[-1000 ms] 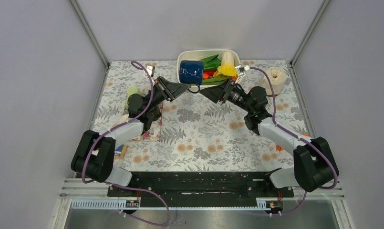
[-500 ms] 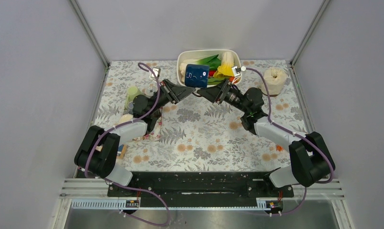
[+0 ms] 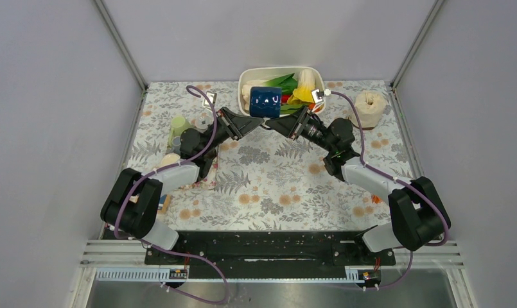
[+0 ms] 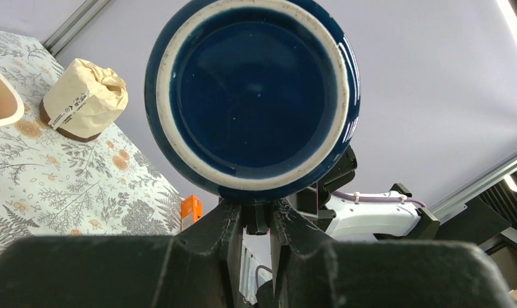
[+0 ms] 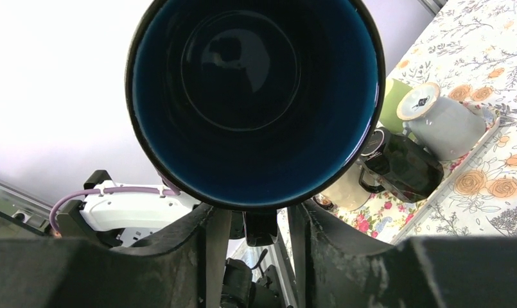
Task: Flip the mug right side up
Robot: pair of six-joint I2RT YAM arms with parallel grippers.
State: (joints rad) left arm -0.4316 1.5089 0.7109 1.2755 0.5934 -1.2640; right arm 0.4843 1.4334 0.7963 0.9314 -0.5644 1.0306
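Nearest me, both arms rise from the near edge of the desk [image 3: 275, 186] and lean in toward each other. By the left edge a grey jug [image 5: 438, 122], a green cup [image 5: 389, 106] and a black pot [image 5: 403, 168] stand close together. Near the right edge I see a small orange thing [image 3: 375, 199], too small to make out.

Further in, toward the middle of the far edge, the two hands meet tip to tip under the mug [image 3: 266, 101]. The left hand [image 4: 257, 215] is clamped on the mug's handle, fingers pressed to either side of it, and holds the mug off the desk. The right hand [image 5: 261, 221] has its fingers astride the same handle from the other side. A sliver of gap shows each side, so I read it as apart, not gripping.

The mug lies on its side in the air, handle down, base facing the left edge and mouth facing the right edge, so not upright. Just behind it, at the far edge, sits a white tub [image 3: 246, 80] of green, yellow and red vegetables. A paper-wrapped roll [image 3: 370, 108] stands by the far right corner
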